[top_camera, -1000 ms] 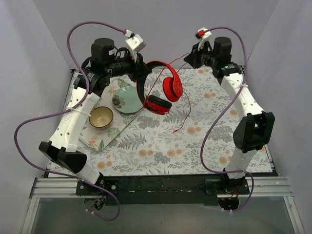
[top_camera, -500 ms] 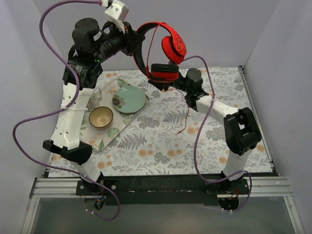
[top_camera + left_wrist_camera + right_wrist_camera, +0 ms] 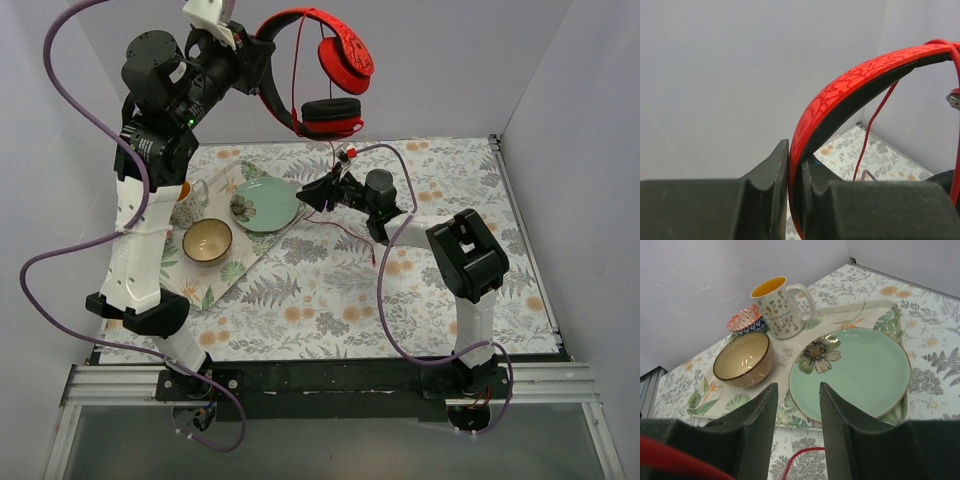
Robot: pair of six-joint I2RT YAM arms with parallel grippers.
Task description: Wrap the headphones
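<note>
Headphones (image 3: 318, 62): headband clamped in my left gripper (image 3: 795, 167), held high above the table (image 3: 300, 305). Cable (image 3: 865, 140): looped once over the headband, the rest hanging loose. My right gripper (image 3: 796, 407) sits low with fingers apart, holding nothing, so I judge the rest of the wrapping remains.

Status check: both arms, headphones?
Left tool shut on headphones headband, held aloft. Right tool open, low beside plate. Cable partly wrapped, tail dangling.

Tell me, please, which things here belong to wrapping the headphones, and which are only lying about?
For the job:
- headphones, clamped by the headband in the left gripper
- their thin red cable, hanging down

Only lying about:
- tray
- green plate
- beige bowl
- mug
- small patterned bowl
</note>
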